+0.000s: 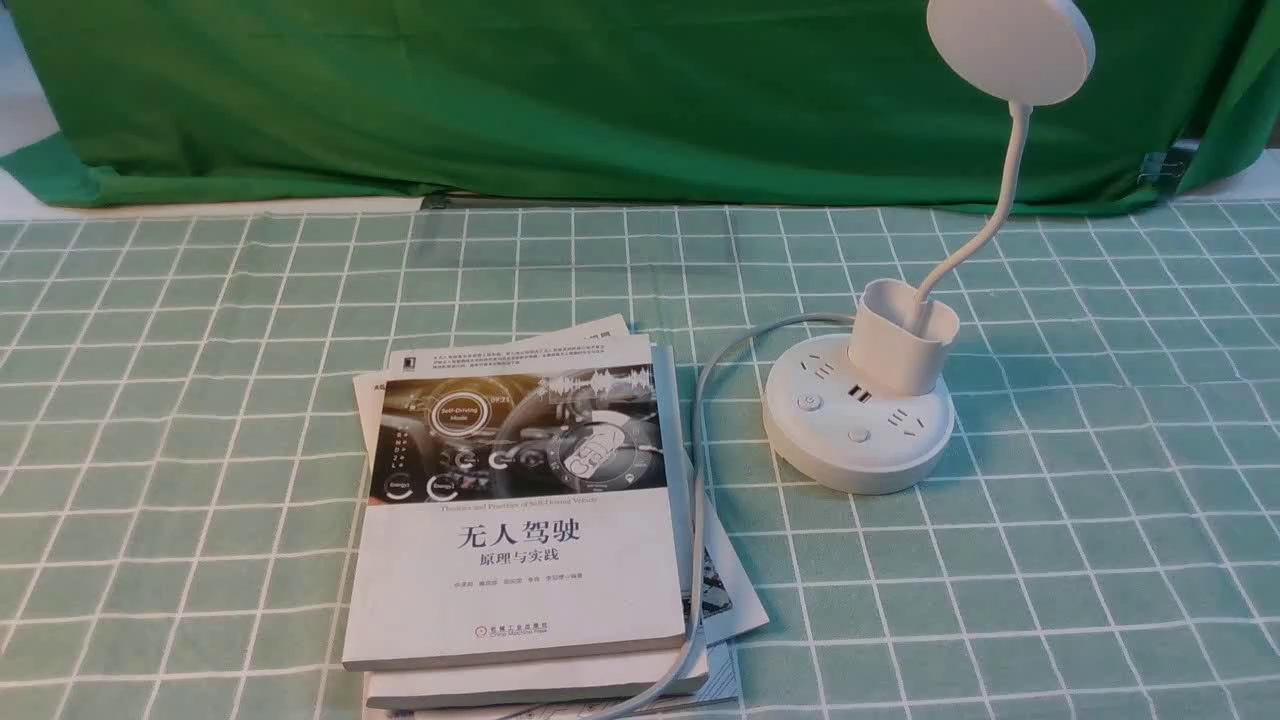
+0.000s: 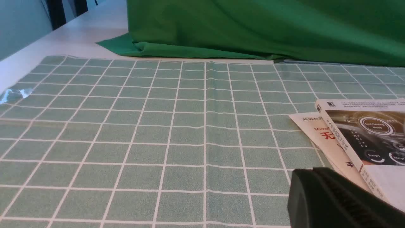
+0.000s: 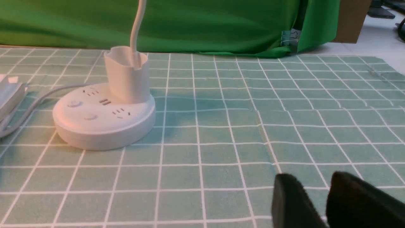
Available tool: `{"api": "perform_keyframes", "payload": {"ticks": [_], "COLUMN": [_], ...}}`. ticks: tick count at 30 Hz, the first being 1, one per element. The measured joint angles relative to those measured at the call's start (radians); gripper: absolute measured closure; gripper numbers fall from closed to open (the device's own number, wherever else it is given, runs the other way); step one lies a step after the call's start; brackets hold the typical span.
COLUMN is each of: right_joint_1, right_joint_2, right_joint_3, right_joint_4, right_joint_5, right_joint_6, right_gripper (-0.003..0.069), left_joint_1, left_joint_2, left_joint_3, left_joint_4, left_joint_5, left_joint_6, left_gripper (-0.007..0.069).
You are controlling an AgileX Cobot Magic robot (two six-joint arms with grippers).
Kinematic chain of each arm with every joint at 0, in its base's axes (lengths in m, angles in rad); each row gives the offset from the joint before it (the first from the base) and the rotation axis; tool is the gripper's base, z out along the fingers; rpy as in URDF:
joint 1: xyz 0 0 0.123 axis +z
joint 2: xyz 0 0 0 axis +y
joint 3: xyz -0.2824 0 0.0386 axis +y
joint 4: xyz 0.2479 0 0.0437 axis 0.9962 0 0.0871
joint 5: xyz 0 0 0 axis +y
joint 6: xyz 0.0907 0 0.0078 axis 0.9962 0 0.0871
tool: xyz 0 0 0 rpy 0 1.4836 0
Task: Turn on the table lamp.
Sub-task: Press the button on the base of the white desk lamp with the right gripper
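The table lamp stands right of centre on the checked cloth, on a white round puck base [image 1: 858,420] with sockets and two round buttons [image 1: 808,403]. A small cup [image 1: 903,335] rises from the base, and a thin bent neck carries the flat disc head [image 1: 1010,45]. In the right wrist view the base [image 3: 104,117] lies ahead and well apart from my right gripper [image 3: 313,179], which is open with nothing between its black fingers. My left gripper [image 2: 313,172] is shut and empty, well above the cloth beside the books. Neither gripper shows in the front view.
Stacked books [image 1: 520,520] lie left of the lamp, with a self-driving title on top [image 2: 367,139]. The lamp's grey cord [image 1: 697,450] runs from the base along the books' right edge to the table front. A green drape [image 1: 600,90] hangs behind.
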Motion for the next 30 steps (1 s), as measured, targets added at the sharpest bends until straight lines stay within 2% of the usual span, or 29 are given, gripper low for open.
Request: {"api": "perform_keyframes", "payload": {"ticks": [23,30], "right_joint_1": [0.0,0.0], "right_joint_2": [0.0,0.0], "right_joint_3": [0.0,0.0], "right_joint_4": [0.0,0.0], "right_joint_5": [0.001,0.001], "right_joint_6": [0.0,-0.035], "right_gripper": [0.0418,0.0418], "left_joint_1": [0.0,0.0], "left_joint_2": [0.0,0.0], "left_joint_3": [0.0,0.0], "left_joint_4": [0.0,0.0], "left_joint_5": [0.0,0.0], "left_joint_6": [0.0,0.0], "left_gripper": [0.0603,0.0603]}}
